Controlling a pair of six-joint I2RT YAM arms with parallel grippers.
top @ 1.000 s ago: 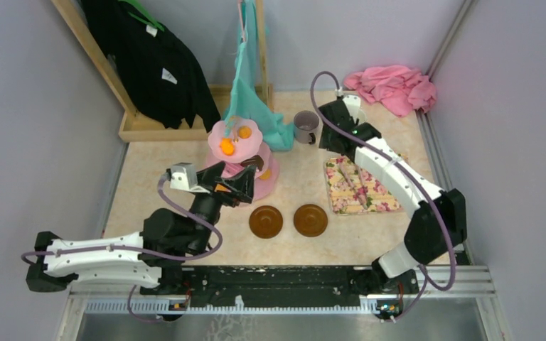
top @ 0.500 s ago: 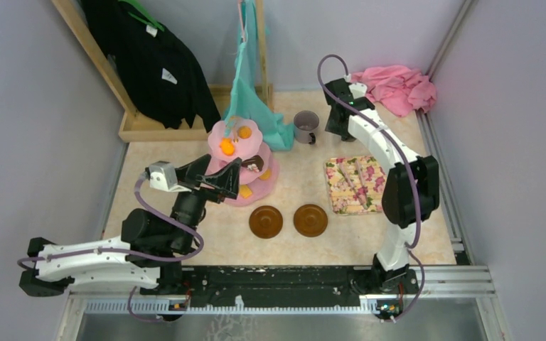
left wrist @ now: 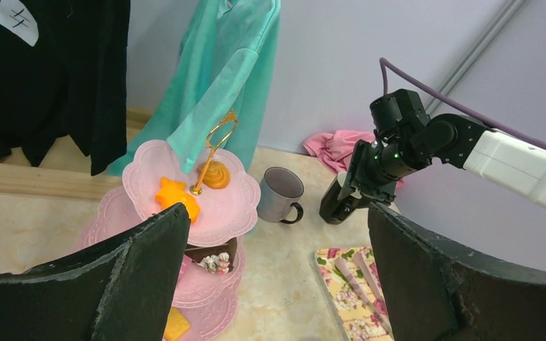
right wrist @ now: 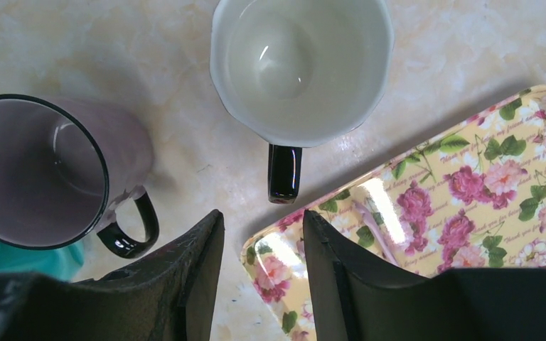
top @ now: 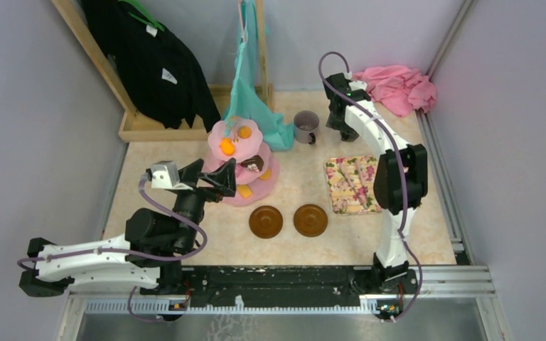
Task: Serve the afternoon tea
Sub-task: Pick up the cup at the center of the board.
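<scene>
The pink three-tier stand [top: 236,135] stands left of centre and carries orange, yellow and brown toy cakes [left wrist: 174,199]. My left gripper [top: 220,179] hovers just in front of the stand, wide open and holding nothing. The grey mug [top: 305,126] stands right of the stand. In the right wrist view the black white-lined mug [right wrist: 298,64] stands upright beside the grey mug [right wrist: 35,170]. My right gripper [right wrist: 263,238] is above it, open, with the mug's black handle [right wrist: 284,174] just beyond the fingertips. Two brown discs [top: 266,222] [top: 311,220] lie near the front.
A floral tray [top: 355,186] lies right of centre, its corner under my right fingers [right wrist: 330,277]. A pink cloth [top: 397,88] is bunched at the back right. Teal fabric [top: 252,99] and a black garment [top: 149,64] hang from a wooden rack [top: 138,128] at the back left.
My right arm has come down a little and now reaches straight over the tray, its gripper above the black mug. My left gripper has drawn back a little to the left of the stand.
</scene>
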